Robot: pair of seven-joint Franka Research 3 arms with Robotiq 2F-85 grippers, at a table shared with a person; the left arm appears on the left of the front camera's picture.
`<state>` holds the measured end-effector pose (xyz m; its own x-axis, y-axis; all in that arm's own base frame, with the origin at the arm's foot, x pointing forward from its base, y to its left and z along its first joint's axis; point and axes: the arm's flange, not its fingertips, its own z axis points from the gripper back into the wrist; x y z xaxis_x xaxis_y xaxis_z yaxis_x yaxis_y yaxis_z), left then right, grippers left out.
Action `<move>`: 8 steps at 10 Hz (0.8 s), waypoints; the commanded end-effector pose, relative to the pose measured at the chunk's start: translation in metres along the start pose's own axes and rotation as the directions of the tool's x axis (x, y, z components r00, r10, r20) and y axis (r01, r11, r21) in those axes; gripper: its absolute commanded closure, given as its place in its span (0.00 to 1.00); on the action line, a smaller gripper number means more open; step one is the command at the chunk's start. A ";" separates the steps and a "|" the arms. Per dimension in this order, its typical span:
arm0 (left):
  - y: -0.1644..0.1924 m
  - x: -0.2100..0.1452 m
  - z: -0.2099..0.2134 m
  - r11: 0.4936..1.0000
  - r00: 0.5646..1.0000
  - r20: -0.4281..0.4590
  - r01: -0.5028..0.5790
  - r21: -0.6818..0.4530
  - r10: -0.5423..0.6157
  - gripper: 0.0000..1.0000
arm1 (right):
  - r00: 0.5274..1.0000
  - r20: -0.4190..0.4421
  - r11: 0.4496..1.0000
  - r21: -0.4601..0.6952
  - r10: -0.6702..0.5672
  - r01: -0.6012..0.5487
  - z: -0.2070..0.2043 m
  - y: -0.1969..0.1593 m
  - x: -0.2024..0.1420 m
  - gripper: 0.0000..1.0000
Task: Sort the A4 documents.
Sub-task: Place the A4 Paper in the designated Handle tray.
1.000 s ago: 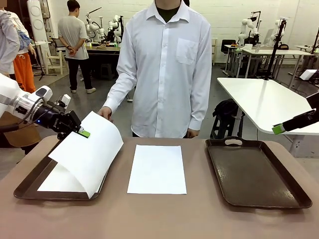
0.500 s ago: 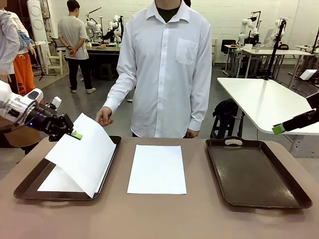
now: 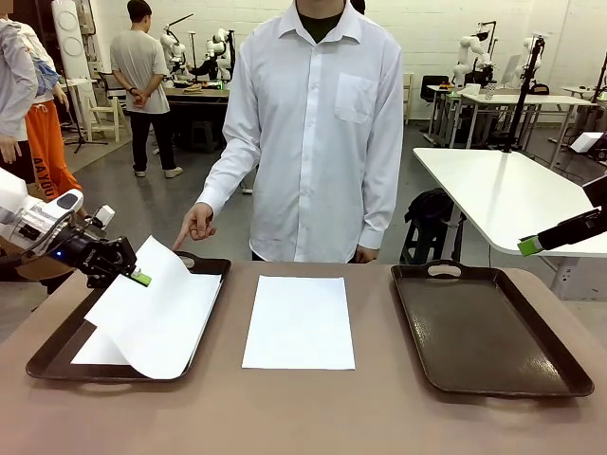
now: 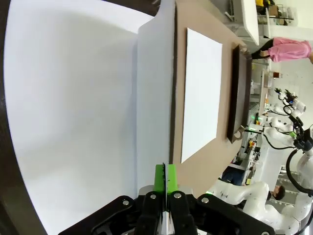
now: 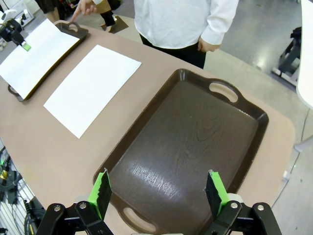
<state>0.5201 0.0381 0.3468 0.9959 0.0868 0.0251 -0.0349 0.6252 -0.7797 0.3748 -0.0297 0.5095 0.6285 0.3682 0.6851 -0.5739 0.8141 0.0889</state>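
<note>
A4 document (image 3: pixel 156 308) edge between left gripper (image 3: pixel 140 279) jaws

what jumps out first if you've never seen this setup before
The left gripper, shut on the edge of a sheet, holds it curled over the left tray, with a person's hand pointing at the tray's far end. A second sheet lies flat between the trays. The right tray is bare, with the open right gripper hovering over it.

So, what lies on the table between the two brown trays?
One white A4 sheet lies flat there, touching neither the left tray nor the right tray; the front view shows it.
</note>
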 end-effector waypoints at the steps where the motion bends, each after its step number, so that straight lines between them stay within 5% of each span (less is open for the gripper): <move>1: 0.003 0.004 0.009 0.996 0.999 -0.002 -0.038 0.084 0.038 0.99 | 1.000 0.011 1.000 0.017 0.001 -0.002 -0.002 -0.002 -0.001 0.00; 8: 0.014 0.035 -0.003 0.986 0.996 -0.088 -0.020 0.166 0.035 0.99 | 1.000 0.011 1.000 0.017 0.001 -0.002 -0.002 -0.002 -0.001 0.00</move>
<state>0.5446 0.0454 0.3311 0.9980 0.0514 -0.0369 -0.0628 0.7291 -0.6815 0.3749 -0.0297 0.5094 0.6286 0.3682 0.6851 -0.5739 0.8141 0.0890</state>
